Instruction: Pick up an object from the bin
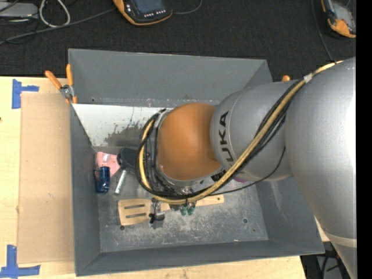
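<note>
Near the front wall of the grey metal bin [174, 86], we record a pale wooden spatula [132, 212] with a slotted blade. It lies flat, its handle running right beneath the orange-covered wrist [183, 141]. The silver arm [314, 144] reads "UKA". The dark fingers [156, 215] stand at the blade's right edge; we cannot tell whether they are open or closed.

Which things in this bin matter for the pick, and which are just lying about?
Job in hand: gripper, wooden slotted spatula beneath it, grey bin.
Lying about: pink thing, blue thing, black thing, small pale rod, all at left.
</note>
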Controlling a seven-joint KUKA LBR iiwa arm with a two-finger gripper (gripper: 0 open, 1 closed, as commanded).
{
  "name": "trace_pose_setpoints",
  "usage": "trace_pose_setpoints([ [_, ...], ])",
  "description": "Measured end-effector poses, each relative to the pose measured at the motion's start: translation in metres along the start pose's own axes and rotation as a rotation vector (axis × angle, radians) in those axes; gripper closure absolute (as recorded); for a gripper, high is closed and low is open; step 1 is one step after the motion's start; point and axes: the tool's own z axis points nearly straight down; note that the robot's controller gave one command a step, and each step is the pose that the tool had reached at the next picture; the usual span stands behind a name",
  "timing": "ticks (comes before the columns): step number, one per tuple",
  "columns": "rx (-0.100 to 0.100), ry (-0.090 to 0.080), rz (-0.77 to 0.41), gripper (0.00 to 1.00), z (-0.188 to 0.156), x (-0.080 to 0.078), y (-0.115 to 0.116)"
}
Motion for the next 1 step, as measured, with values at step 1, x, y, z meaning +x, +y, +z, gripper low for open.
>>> trace_pose_setpoints([
  [1,0.001,0.011,0.001,1.00,-0.0302,0.0028,0.0000],
])
